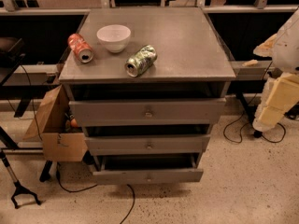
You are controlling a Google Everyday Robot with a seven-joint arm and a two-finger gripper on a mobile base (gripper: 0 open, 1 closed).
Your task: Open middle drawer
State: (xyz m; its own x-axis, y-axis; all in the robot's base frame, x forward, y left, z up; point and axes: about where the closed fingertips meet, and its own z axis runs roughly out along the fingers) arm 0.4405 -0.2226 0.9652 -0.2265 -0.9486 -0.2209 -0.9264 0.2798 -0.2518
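Presently, the wide grey metal middle drawer (pixel 121 144), round-knobbed, sits between the cabinet's (pixel 149 36) upper and lower drawers. The gripper (pixel 275 108) stands at the right edge, well apart; it is open and holds nothing.

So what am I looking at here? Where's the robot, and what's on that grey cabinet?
This is one camera's view, looking down at a grey cabinet; where the camera is mounted is not on record. The robot is a wheeled base with one arm. Only a bit shows: the white and cream shapes at the right edge are the arm and its gripper, a two-finger clamp. It hangs beside the cabinet, apart from it, and I see nothing held. On top lie a red can and a green can, both on their sides, with a white bowl upright between them. Below are three drawers; the middle drawer, with a small knob, is the one to open. A cardboard box sits on the floor, left.
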